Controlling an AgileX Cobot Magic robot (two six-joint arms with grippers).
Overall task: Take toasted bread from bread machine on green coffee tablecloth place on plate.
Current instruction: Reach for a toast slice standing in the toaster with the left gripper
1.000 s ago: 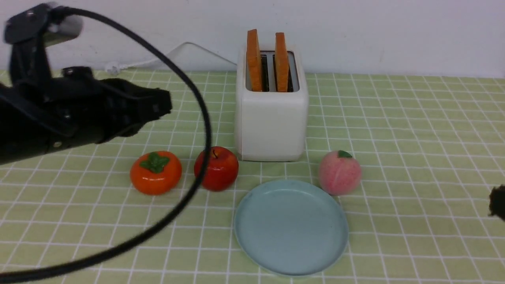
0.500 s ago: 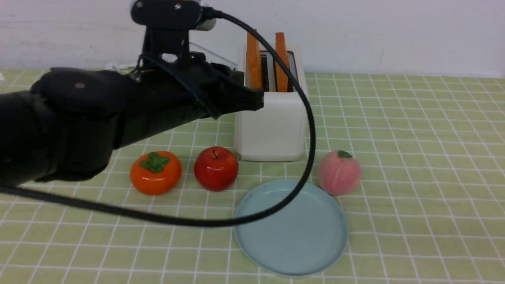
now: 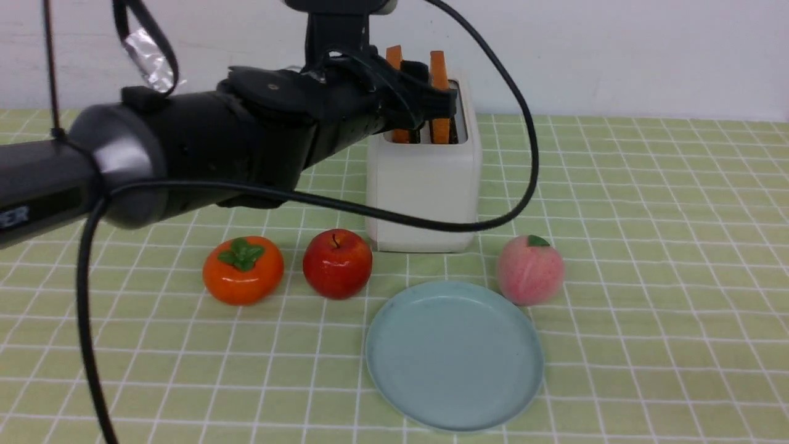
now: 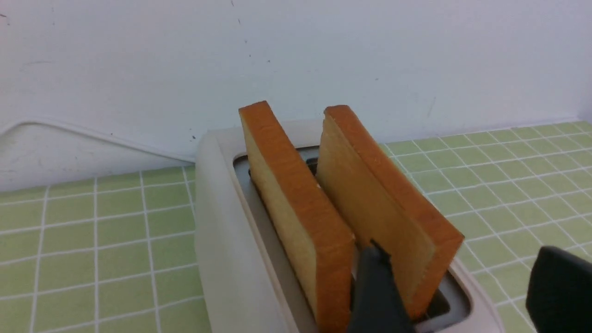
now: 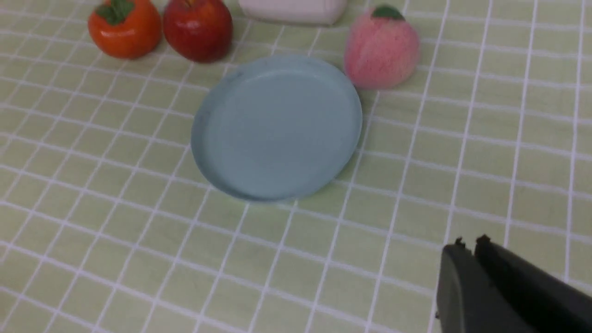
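You are viewing an orange persimmon (image 3: 243, 270) sitting just beside a red apple (image 3: 337, 264), with a pink peach (image 3: 530, 270) resting well apart on their right and a plain white wall (image 3: 616, 49) standing behind all three.

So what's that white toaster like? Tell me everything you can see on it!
The toaster is a boxy, cream-white one with rounded corners, smooth like plastic, and a grey slotted top. It stands upright on the green checked cloth near the wall, behind the plate. Two toast slices stick up from its two slots. The left gripper hangs open over it, one finger between the slices. A white cord runs toward its back.
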